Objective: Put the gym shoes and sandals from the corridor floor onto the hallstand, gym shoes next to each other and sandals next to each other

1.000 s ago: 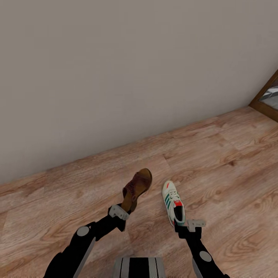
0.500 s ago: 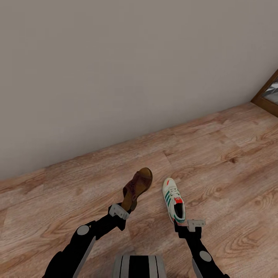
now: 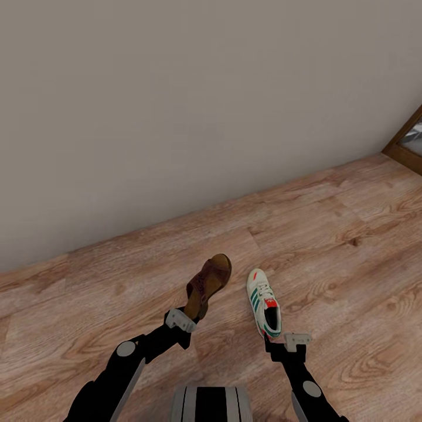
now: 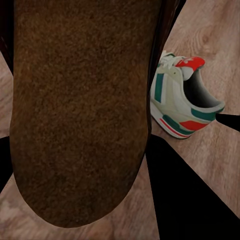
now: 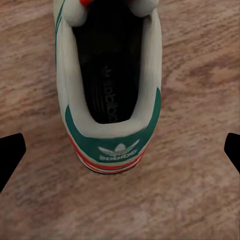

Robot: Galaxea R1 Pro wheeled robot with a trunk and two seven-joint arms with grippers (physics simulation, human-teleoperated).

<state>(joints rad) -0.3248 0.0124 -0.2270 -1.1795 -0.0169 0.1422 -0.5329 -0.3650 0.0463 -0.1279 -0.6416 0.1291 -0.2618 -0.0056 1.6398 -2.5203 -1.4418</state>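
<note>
Left jaws (image 3: 189, 319) grasping sandal (image 3: 207, 285), right jaws (image 3: 275, 343) spread, sneaker (image 3: 264, 305) heel between them

Soft, even, shadowless light fills all three views, with no clear source and no glare. The plain grey-beige wall (image 3: 176, 105) renders flat and slightly dim; the light brown wood-grain plank floor (image 3: 351, 234) is brighter. In the left wrist view the brown leather sandal's sole (image 4: 80, 110) looks coarse and blurred. The white green-striped sneaker (image 5: 107, 85) appears slightly soft, its lining black.
</note>
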